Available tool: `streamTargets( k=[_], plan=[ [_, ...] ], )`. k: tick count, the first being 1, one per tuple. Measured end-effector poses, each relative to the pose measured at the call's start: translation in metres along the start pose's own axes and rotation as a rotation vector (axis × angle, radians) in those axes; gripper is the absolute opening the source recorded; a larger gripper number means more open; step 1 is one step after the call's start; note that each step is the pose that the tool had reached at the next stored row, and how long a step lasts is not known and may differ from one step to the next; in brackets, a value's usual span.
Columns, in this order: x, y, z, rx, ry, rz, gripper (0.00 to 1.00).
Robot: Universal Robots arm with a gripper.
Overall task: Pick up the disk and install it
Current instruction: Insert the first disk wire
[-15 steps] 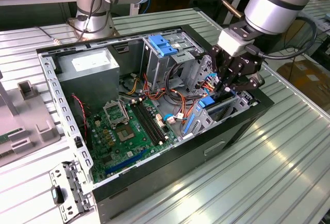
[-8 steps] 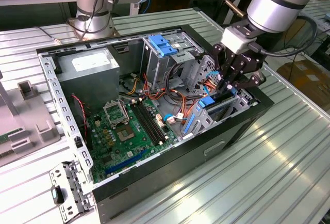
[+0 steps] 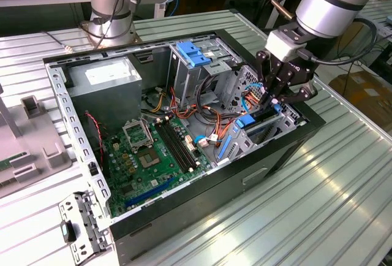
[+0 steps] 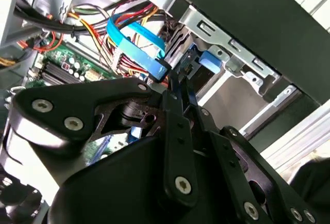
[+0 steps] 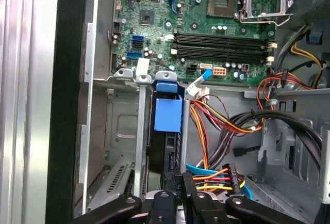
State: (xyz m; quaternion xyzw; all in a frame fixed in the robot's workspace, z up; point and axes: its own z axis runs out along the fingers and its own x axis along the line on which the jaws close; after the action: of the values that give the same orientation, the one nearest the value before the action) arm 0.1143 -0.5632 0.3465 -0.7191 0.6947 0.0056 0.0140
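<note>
Disk (image 5: 166, 131) is sitting edge-up in the drive bay at the front corner of the computer case (image 3: 79, 131), and you are gripping its end with the gripper (image 5: 175, 185) pinched narrow on it. It is probably dense, rigid and shock-sensitive; hold the blue carrier frame (image 5: 168, 114).

Even overhead light is brightening the scene; glare is streaking the ribbed metal table (image 3: 343, 174), shadow is pooling inside the computer case (image 3: 184, 131), and near gripper linkage (image 4: 170, 146) is blurring slightly
</note>
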Motion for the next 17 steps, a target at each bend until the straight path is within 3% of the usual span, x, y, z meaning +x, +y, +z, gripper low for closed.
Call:
streamTargets(
  k=[2, 3, 17],
  plan=[
    [0.0, 0.0, 0.0006, 0.0011, 0.0004, 0.042, 0.18],
    [0.0001, 0.0, 0.0007, 0.0013, -0.0009, 0.045, 0.18],
    [0.0054, -0.0015, -0.0005, 0.0016, -0.0109, 0.051, 0.18]
  ],
)
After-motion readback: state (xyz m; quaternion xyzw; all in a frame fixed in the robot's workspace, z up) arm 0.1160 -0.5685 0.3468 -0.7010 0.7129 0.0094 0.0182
